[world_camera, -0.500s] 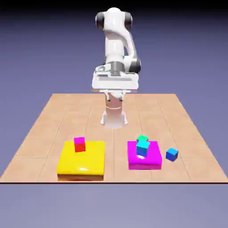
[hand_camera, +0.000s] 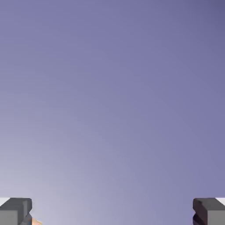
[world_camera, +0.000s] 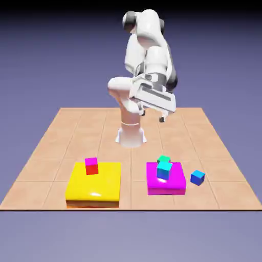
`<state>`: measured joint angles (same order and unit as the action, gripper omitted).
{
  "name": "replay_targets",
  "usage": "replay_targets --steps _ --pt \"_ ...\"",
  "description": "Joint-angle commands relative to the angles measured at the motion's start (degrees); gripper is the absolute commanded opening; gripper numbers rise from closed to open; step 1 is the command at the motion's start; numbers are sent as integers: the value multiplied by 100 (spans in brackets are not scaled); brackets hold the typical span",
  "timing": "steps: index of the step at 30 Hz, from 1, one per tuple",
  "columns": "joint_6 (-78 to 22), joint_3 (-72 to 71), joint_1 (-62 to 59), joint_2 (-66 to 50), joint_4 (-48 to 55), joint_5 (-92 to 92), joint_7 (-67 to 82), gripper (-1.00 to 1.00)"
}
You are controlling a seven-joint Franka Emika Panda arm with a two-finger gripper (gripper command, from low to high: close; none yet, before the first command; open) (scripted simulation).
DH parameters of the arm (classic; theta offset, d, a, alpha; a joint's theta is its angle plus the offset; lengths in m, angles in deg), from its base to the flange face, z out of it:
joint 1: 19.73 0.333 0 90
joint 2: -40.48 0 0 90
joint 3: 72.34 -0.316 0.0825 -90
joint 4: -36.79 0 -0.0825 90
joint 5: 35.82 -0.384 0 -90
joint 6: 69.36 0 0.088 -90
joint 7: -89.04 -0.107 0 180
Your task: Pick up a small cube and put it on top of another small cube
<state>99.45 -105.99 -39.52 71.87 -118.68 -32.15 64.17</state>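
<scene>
While a dark-blue cube point(world_camera: 197, 177) is sitting on the bare desk point(world_camera: 220, 197), at three o'clock from a magenta slab point(world_camera: 166, 191) in the exterior view, a white robot arm point(world_camera: 156, 59) is holding its pincer point(world_camera: 152, 116) high and well apart from it. The pincer's fingers are standing wide with nothing between them, presumably because the pick is yet to come and they are needing room to straddle the cube. The light cyan cube point(world_camera: 164, 170), the intended base, is resting on the slab, which is likely giving it a flat, raised footing; a green-teal cube point(world_camera: 164, 159) is showing behind it at twelve o'clock and is probably calling for care at the placing. The arm is bending at its upper joints, its hand tilting, with the dark-blue cube lying toward five o'clock; the hand view is looking mostly onto blue-violet backdrop point(hand_camera: 114, 96).
</scene>
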Motion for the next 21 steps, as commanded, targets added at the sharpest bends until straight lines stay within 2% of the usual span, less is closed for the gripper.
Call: replay_targets --steps 1,21 --pt "-32 -208 -127 -8 34 23 109 0" --pt "-673 -4361 -2654 -164 717 475 2279 0"
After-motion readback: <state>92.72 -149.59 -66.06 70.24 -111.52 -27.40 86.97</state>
